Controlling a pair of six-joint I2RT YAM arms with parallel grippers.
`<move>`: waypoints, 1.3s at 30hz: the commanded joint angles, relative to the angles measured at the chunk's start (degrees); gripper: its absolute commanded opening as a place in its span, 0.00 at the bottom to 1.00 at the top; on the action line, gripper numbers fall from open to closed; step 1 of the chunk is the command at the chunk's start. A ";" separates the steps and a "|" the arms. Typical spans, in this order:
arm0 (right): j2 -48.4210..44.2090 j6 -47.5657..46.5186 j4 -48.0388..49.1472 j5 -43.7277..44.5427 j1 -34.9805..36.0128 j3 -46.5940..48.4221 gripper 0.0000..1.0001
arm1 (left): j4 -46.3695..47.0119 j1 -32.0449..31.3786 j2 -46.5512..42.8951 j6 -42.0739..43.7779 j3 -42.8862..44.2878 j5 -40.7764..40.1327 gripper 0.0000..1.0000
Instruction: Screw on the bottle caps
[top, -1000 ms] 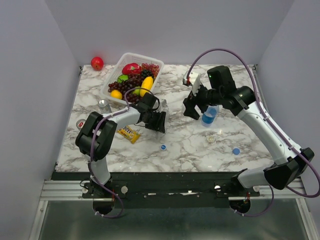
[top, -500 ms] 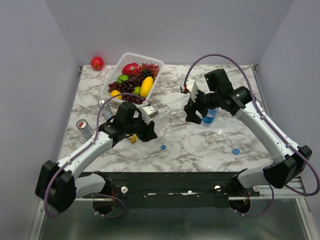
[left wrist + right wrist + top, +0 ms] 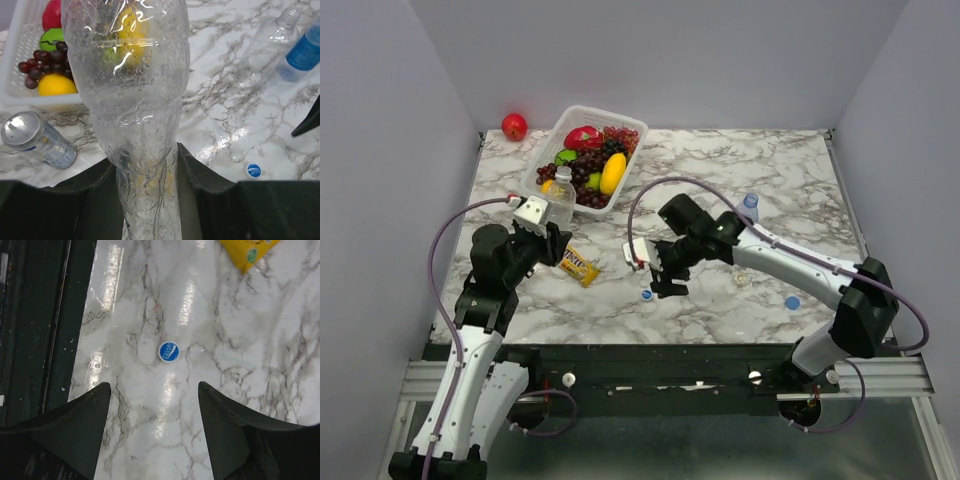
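I saw left claw [image 3: 145, 160] clamped on the clear bottle [image 3: 130, 75]; right claw [image 3: 152, 387] spread wide, blue-and-white cap [image 3: 169, 351] just ahead on the surface [image 3: 225, 315].

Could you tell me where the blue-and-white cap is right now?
In the top view, the cap lies on the table near its front middle, beside the right gripper, right of the yellow packet.

Marbled white surface [image 3: 720, 160]. A white basket [image 3: 548, 140] of fruit sits at far left, with a silver can [image 3: 37, 140] near it. A yellow packet [image 3: 578, 266] lies left of centre. The blue-and-white cap [image 3: 647, 295] lies flat at near centre, printed side up. The pale cap [image 3: 742, 279] and blue cap [image 3: 791, 302] lie to its right, apart. The blue bottle [image 3: 304, 50] is at mid-right, with a clear bottle [image 3: 280, 30] just beside it.
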 commanded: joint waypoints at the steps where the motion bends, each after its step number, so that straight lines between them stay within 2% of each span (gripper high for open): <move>1: 4.33 -11.33 5.05 -0.90 4.42 -4.06 0.78 | 2.37 4.33 -3.13 -5.94 3.66 1.45 0.17; 5: 11.18 -12.06 6.64 1.04 6.01 -2.58 0.77 | -1.05 5.65 -4.71 -5.16 5.86 1.89 0.14; 10: 14.80 -11.79 9.36 4.55 6.01 -1.25 0.74 | -3.60 6.09 -6.30 -4.98 7.09 2.16 0.14; 18: 16.74 -10.48 12.88 8.77 6.09 -2.22 0.67 | -2.29 6.62 -5.95 -6.56 7.88 4.35 0.10; 23: 17.70 -10.83 13.23 9.65 6.01 -2.31 0.57 | -1.15 7.06 -5.68 -7.70 7.53 5.06 0.10; 39: 19.55 -13.29 12.18 10.71 6.10 -2.39 0.51 | 0.35 7.50 -4.98 -7.97 6.04 5.50 0.10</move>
